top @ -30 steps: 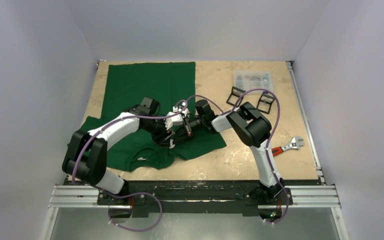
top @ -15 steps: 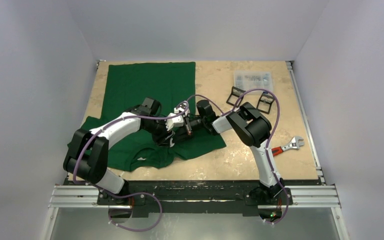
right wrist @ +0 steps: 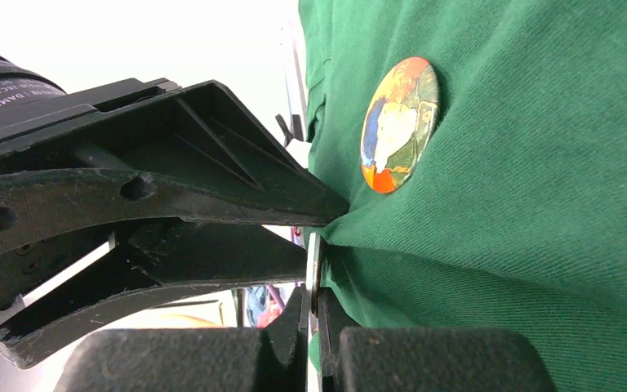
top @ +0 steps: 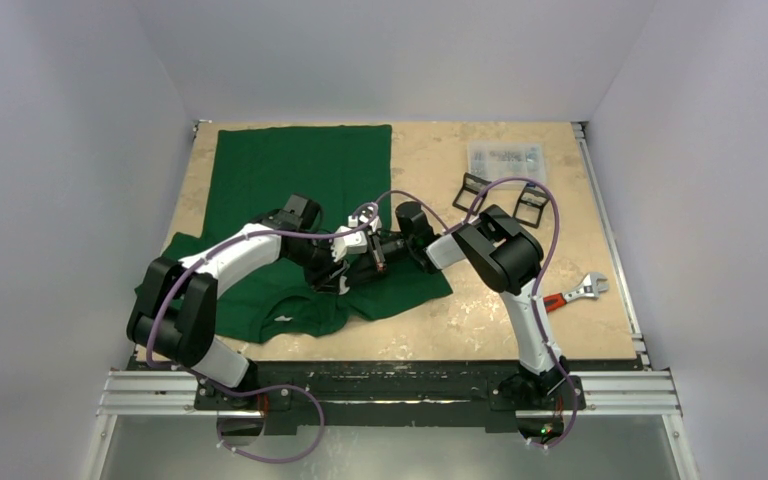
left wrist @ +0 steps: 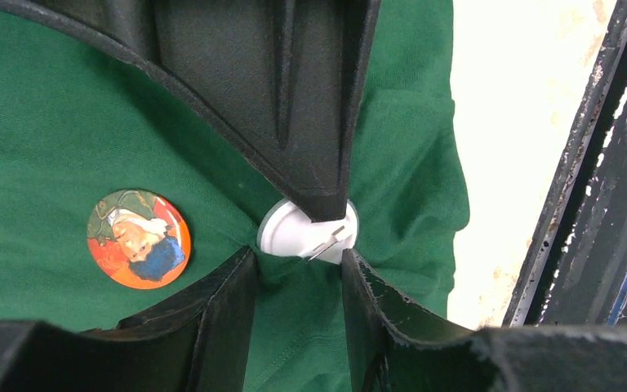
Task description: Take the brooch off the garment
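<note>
1. Between the jaws of the right gripper: pressed together on the thin rim of the brooch, a white-backed disc with its pin wire showing, gripped edge-on from the side opposite the left fingertips.
2. Right against that, at the left gripper: jaws narrowly apart with a fold of the garment filling the gap. Judged to be not yet a pinch on the cloth directly behind the disc.
3. Touching at both sets of tips: disc with its flat back turned toward the left wrist and its edge toward the right wrist, pin wire slanting across the back.
4. Judged relation for the coming move: draw off along the line of the pin, right jaws carrying the brooch away, left jaws anchoring the cloth. Right arm the one on the brooch, left arm only on fabric.
5. Farther out, to one side of the left jaws and apart from both grippers: a picture-faced badge, flat on the green cloth, not held by either gripper.
</note>
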